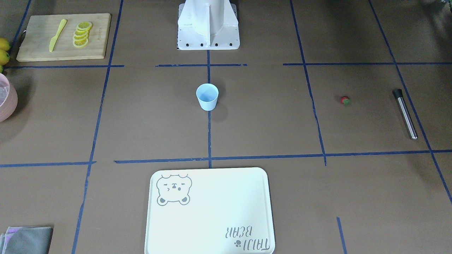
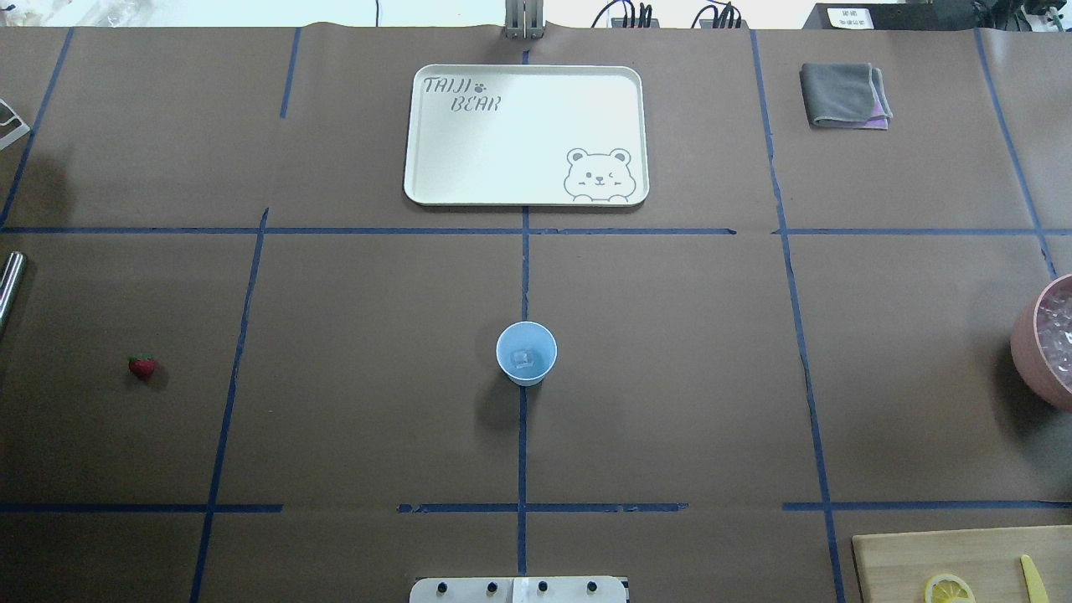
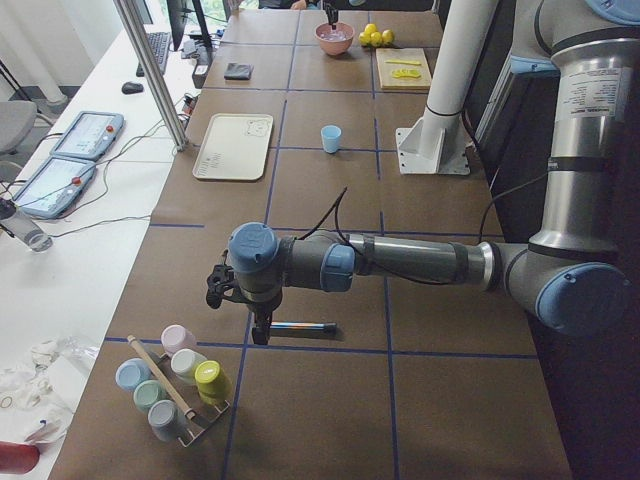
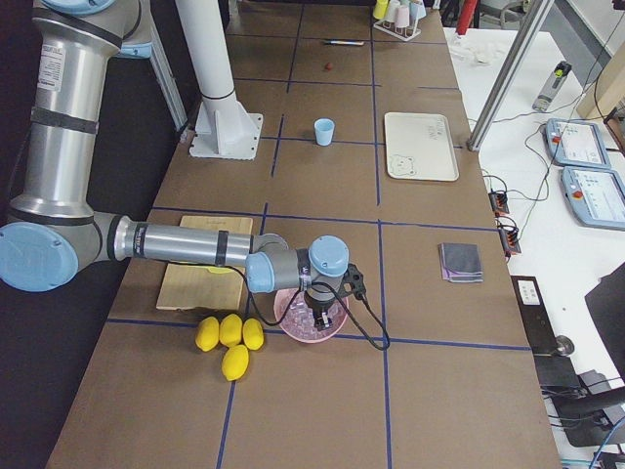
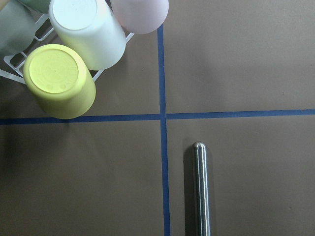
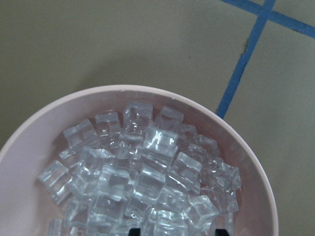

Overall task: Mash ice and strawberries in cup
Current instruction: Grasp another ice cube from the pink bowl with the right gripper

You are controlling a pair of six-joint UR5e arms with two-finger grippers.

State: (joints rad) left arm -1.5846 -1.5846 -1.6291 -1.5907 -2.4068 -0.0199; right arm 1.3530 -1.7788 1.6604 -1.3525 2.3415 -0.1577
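Cup (image 2: 526, 353): upright, mid-table (image 2: 670, 377), one ice (image 2: 524, 359) cube inside. Strawberry (image 2: 142, 366): well off to my left, near steel rod (image 1: 405, 113). Left hand (image 3: 261, 333): poised over rod's end. Right hand (image 4: 320, 319): above pink bowl (image 6: 24, 187) of cubes (image 6: 142, 182). Grip of either: empty.

This was a robotics lab: the brown-papered table (image 2: 377, 335) was ruled into squares by blue tape (image 2: 524, 276); a white robot mount (image 1: 208, 28) was bolted at twelve o'clock in the front-facing view; control tablets (image 3: 88, 135) and cables (image 3: 100, 218) lay on a side bench (image 3: 60, 250) at nine o'clock in the left view
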